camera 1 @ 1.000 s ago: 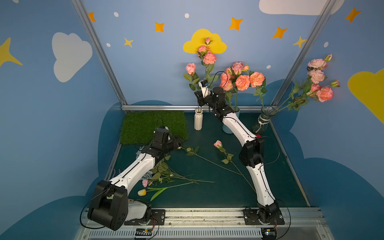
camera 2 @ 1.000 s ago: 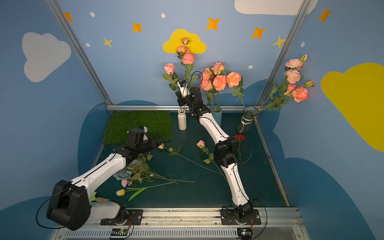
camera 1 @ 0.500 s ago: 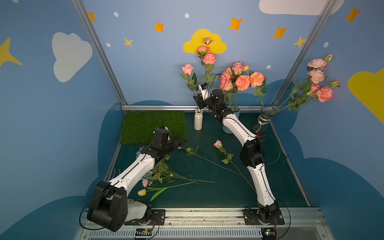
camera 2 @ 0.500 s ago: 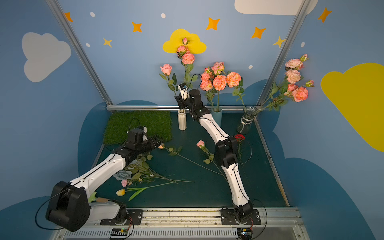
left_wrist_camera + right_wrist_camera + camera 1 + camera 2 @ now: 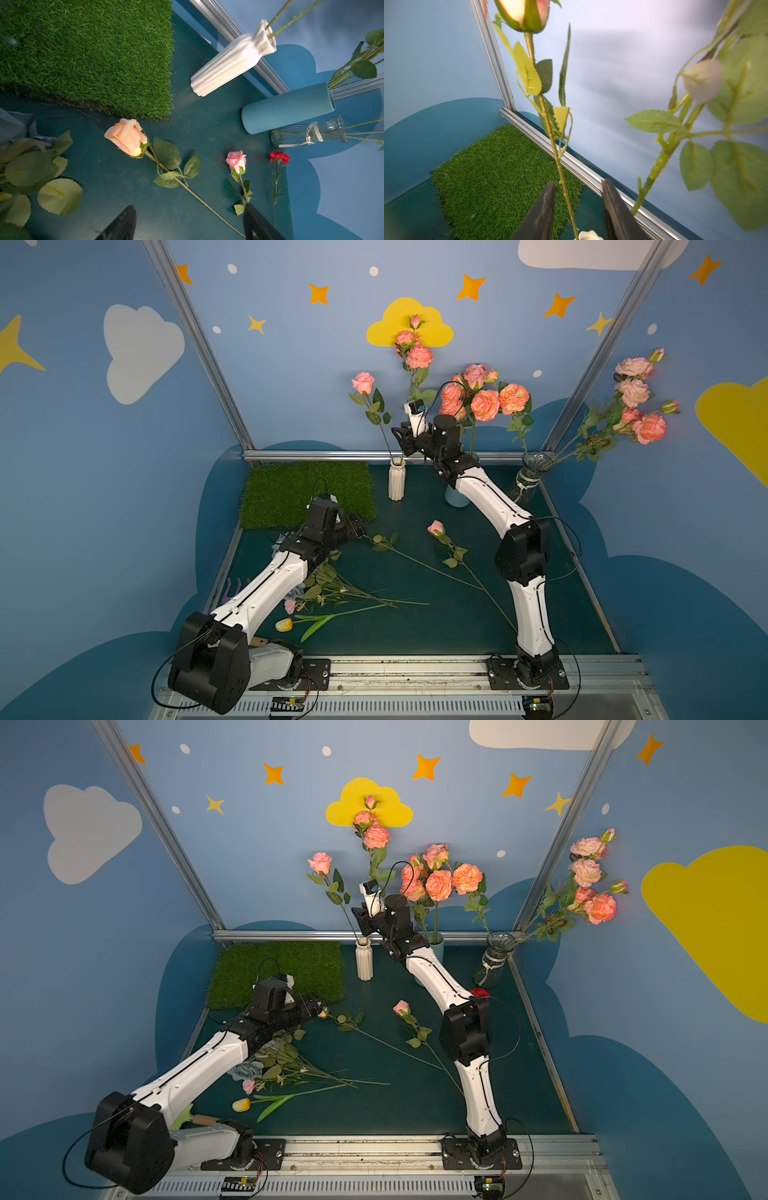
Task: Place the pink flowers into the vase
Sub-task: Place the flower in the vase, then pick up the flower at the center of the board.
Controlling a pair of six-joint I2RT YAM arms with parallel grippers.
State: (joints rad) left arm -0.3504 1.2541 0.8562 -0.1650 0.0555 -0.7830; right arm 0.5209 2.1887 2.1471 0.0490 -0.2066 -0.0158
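So, the right pincer (image 5: 579, 181) is up just above the mouth of the white vase (image 5: 397, 481). Its two fingers are apart, with the stem of the pink rose (image 5: 363, 382) running up through the gap. In the wrist view the stem sits nearer one finger than the other, but I can't see it being squeezed. That stem goes down into the white vase and leans to the robot's left, with the bloom high over the vase. A taller pink spray (image 5: 419, 356) stands in the same vase, almost straight up.

The left pincer (image 5: 189, 206) is low, out in front of the white vase and to the robot's left of it, right by the near corner of the grass mat (image 5: 307, 489). It's spread wide with nothing in it. Below it a peach rose (image 5: 126, 137) lies flat on the surface (image 5: 415, 626), and its stem runs under the gap between the fingers.

One more of the pink ones, a loose pink rose (image 5: 435, 526), lies on the surface in front of the white vase, a bit to the robot's right, with nothing touching it. A small red carnation (image 5: 279, 156) lies further out on that side.

Just to the right of the white vase is a blue vase (image 5: 288, 108) holding a coral-pink bunch (image 5: 484, 404). Beyond that, a glass vase (image 5: 530, 477) holds pink blooms (image 5: 636, 406) leaning out toward the side wall. A heap of leafy stems (image 5: 332, 589) and a yellow tulip (image 5: 284, 625) lie well in front of the white vase, beside the left arm.
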